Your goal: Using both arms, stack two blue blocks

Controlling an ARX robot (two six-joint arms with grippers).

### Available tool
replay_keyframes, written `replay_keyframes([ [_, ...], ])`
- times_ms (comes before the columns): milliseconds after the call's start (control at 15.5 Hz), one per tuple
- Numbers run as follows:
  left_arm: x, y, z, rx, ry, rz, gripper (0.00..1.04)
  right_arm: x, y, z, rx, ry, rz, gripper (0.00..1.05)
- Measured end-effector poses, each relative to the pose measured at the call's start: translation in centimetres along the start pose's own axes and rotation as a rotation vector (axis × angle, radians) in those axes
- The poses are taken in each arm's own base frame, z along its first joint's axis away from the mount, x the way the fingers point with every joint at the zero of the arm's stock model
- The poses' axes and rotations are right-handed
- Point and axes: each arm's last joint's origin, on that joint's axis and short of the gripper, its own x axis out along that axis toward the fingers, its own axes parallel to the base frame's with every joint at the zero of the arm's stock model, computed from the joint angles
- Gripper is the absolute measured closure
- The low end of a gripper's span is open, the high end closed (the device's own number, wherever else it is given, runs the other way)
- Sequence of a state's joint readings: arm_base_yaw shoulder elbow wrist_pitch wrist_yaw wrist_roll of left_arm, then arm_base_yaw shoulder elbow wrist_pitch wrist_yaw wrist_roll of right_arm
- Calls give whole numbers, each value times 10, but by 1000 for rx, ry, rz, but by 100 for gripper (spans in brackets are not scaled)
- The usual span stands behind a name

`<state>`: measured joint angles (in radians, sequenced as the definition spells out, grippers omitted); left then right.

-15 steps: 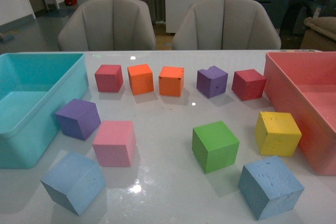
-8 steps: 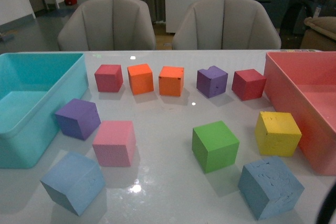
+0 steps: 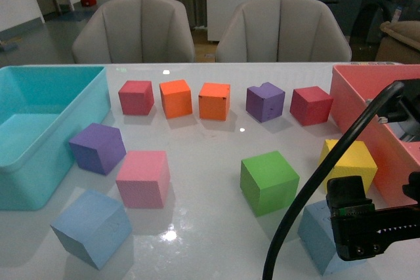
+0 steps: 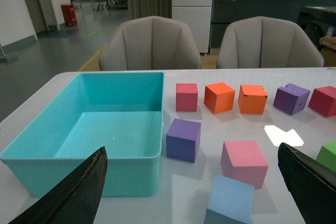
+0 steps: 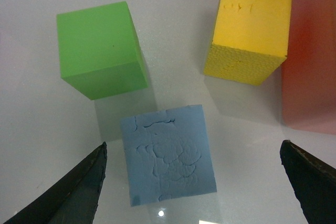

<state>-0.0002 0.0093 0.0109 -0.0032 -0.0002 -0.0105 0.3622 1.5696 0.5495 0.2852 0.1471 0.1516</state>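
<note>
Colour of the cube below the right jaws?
Dusty-blue foam cube, cracked top face; clearest in right wrist view.

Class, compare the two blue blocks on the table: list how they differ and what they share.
The left blue block sits fully visible in the front view beside the pink cube. The right blue block, by the green cube and yellow cube, is partly hidden there by the right arm. The right block's top is cracked; the left block's faces look smoother. Both are light blue cubes, unstacked.
</note>
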Motion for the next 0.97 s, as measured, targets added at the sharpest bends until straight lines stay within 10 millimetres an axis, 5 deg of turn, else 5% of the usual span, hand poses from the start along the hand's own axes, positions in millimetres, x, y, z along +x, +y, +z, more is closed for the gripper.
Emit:
replay_keyframes([
  [452, 0, 0, 0, 0, 0, 0, 7, 40, 6, -7, 29, 111, 50, 6],
  [905, 0, 0, 0, 0, 0, 0, 7, 59, 5, -25, 29, 163, 72, 7],
  [969, 0, 0, 0, 0, 0, 0, 7, 59, 3, -25, 32, 161, 69, 14],
])
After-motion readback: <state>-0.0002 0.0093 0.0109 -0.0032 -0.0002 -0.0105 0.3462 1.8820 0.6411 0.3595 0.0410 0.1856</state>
